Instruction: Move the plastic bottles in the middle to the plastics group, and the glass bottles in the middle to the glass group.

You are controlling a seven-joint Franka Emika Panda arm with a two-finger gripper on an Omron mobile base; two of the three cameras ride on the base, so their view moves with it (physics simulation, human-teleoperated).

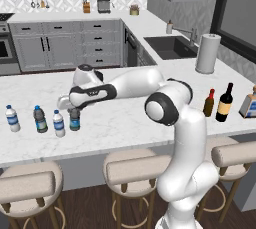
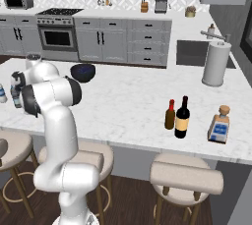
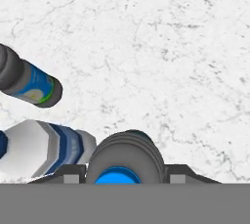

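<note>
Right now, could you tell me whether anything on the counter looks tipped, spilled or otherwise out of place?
Nothing stands out. The four small water bottles stand upright in a row, the wine bottle is upright beside the small brown bottle, and the tool sits over the rightmost water bottle.

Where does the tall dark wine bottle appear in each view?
Left base view: wine bottle, far right on the counter.
Right base view: wine bottle, right of centre.
Hand view: aimed down at the water bottles instead.
Shared landmark: the red-capped brown bottle, just left of it in both base views.
</note>
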